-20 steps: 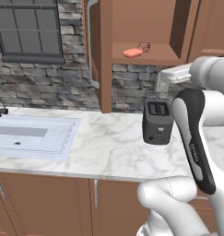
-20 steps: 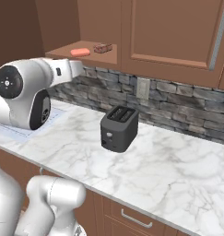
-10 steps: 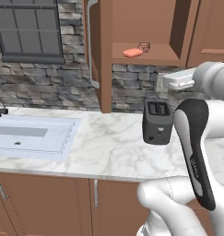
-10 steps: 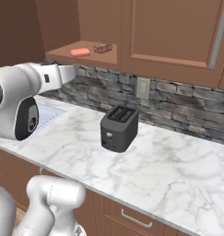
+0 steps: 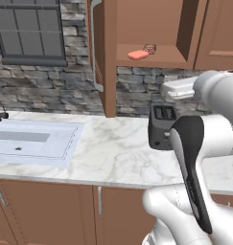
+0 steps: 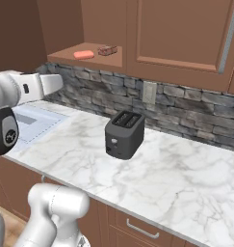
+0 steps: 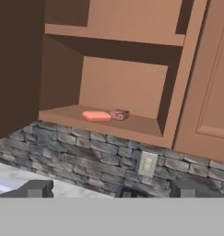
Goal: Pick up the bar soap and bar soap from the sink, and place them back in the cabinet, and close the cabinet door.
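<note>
Both bar soaps lie side by side on the bottom shelf of the open cabinet (image 7: pixel 127 87): the orange one (image 7: pixel 96 116) (image 5: pixel 137 55) (image 6: pixel 83 54) on the left, the tan-brown one (image 7: pixel 119 114) (image 5: pixel 149 48) (image 6: pixel 108 49) on the right. The cabinet door (image 5: pixel 101 57) stands swung open with its long silver handle (image 5: pixel 94 43); in the hand view it is the dark panel (image 7: pixel 16 69) at left. My gripper (image 7: pixel 111 190) is open and holds nothing, below and in front of the shelf. The sink (image 5: pixel 65 143) (image 6: pixel 34 120) lies to the left.
A black toaster (image 6: pixel 124 133) (image 5: pixel 160 125) stands on the marble counter (image 6: pixel 171 173) under the cabinet. A wall outlet (image 7: pixel 147 163) sits on the stone backsplash. Closed cabinet doors (image 6: pixel 178 34) hang to the right. A window (image 5: pixel 29 31) is above the sink.
My hand has drawn back and down from the cabinet shelf. Both soaps rest on the shelf as before and the door has not moved.
</note>
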You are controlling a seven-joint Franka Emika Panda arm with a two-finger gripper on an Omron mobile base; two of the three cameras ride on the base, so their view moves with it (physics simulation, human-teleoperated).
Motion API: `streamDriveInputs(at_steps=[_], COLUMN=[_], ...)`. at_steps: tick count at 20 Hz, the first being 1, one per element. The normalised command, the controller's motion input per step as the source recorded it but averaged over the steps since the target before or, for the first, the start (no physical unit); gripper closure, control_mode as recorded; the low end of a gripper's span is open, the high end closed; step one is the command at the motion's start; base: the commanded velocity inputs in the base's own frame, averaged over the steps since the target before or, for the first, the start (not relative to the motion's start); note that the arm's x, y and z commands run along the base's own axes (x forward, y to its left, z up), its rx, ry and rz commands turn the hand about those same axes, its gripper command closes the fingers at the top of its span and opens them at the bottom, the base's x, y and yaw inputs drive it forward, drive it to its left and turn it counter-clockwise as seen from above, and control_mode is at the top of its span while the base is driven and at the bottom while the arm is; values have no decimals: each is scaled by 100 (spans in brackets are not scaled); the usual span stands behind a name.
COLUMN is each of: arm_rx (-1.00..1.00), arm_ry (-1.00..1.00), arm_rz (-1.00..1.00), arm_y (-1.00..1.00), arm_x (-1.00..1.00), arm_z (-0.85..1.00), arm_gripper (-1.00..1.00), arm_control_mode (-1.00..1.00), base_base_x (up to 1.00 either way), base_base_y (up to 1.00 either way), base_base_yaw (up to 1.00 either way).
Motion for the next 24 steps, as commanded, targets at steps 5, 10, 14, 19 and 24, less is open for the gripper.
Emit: streamDriveInputs(at_steps=[5,10,14,19,24], arm_rx=[0,0,0,0,0], arm_ry=[-1,-6,-7,-7,-11], arm_rz=[-6,0,0,0,0], arm_y=[7,8,4,3,9], arm_x=[-26,-24,-37,-26,-19], arm_z=[0,0,0,0,0], arm_gripper=[-100,-100,-100,-100,-100], arm_control_mode=[-100,-100,-100,-100,-100], base_base_x=[0,0,0,0,0], base_base_y=[0,0,0,0,0], base_base_yaw=[0,0,0,0,0])
